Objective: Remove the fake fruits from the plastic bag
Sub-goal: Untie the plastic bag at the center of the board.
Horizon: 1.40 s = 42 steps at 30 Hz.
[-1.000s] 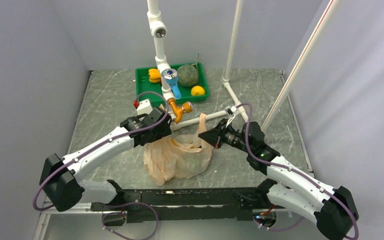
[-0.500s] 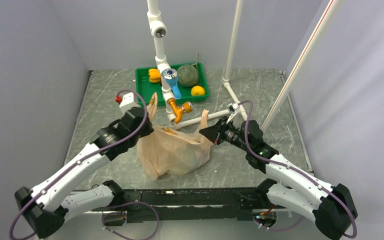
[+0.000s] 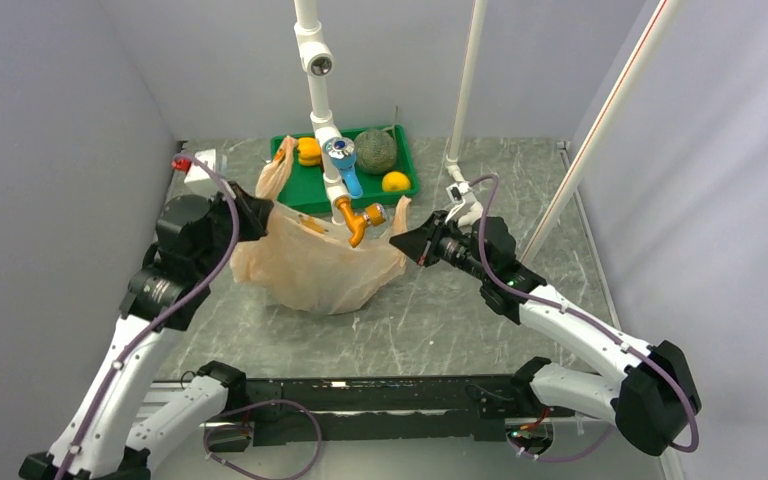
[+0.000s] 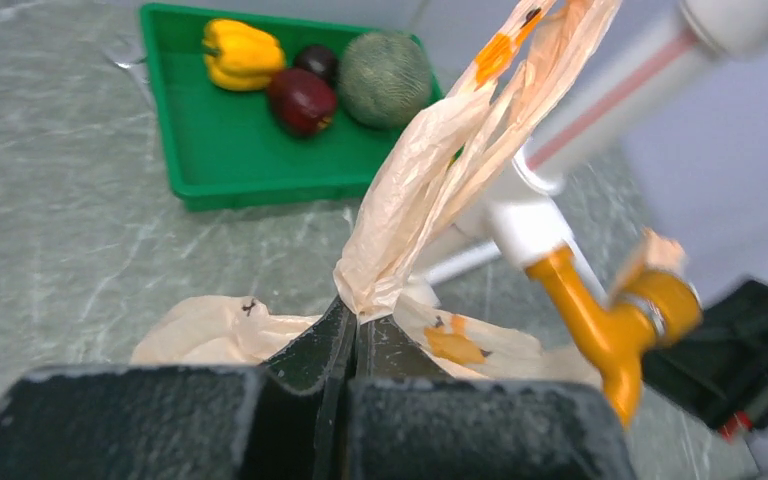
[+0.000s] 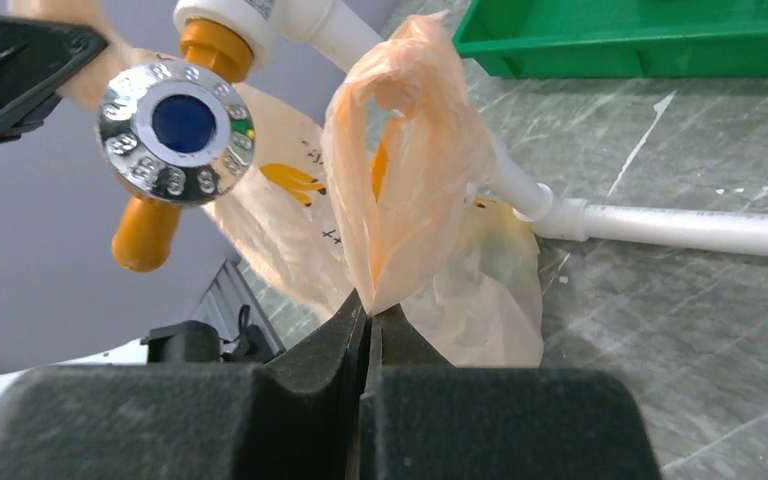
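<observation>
Near the middle of the table (image 3: 440, 320), thin crinkly peach-beige plastic bag (image 3: 320, 270) stretched between claws: left claw (image 4: 353, 320) clamped on one handle loop, right claw (image 5: 370, 312) clamped on the other. Dark maroon round plastic fruit (image 4: 302, 100) sits in green tray (image 4: 220, 150); bag contents can't be made out.

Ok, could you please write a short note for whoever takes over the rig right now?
Left gripper: shut on one handle of the bag.
Right gripper: shut on the other handle.
The bag sits on the table between them, handles pulled apart.
The tray at the far side holds a dark red fruit, a darker fruit, a yellow fruit, the melon and the pepper.
Done: both handles gripped.
Left: the bag's inside is hidden; check it and lift out any fruit.
</observation>
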Tool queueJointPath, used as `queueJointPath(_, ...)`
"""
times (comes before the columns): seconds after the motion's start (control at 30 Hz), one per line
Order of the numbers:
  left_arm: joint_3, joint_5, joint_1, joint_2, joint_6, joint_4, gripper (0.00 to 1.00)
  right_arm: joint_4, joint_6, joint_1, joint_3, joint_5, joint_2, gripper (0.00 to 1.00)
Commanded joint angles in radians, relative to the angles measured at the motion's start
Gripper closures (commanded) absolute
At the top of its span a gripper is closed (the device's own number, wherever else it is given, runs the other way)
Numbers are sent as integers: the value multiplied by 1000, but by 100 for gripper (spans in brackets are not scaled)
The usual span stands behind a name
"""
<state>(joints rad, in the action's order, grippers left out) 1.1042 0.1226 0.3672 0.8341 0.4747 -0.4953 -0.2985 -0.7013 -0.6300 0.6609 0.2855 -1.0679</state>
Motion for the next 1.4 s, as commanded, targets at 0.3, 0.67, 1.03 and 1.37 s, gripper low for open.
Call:
queueJointPath(0.3,-386,-461,-7,-448,45,96,100,344,184,-63,-72,78,180,61)
queueJointPath(0.67,-425,-477,-7,-554,55,116,100,718,343,-368,299,-200,253,13)
queueJointPath(1.03,-379,-465,-7,-572,42,47,100,553,476,-407,466,-82,-27,24)
queueJointPath(1.37,-379,-495,-7,-580,39,37,100,394,482,-514,435,-195,-222,49)
